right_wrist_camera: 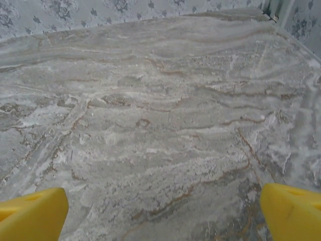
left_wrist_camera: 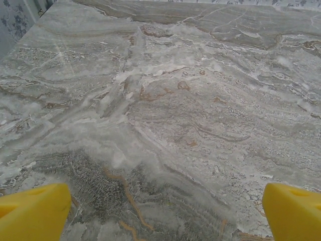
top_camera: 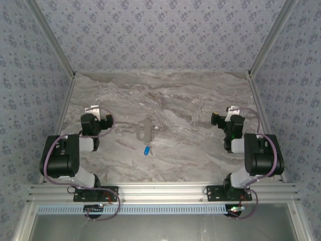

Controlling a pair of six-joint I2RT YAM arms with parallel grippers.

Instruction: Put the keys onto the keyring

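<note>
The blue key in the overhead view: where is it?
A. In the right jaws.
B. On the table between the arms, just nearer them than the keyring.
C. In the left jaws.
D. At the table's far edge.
B: the blue key lies on the table between the arms, on the near side of the keyring.

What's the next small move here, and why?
Probably swing the left claw to its right, toward the blue key. Both claws are open and hold nothing. The key lies on the marble table, just on the near side of the keyring, and closer to the left claw than to the right claw.
</note>
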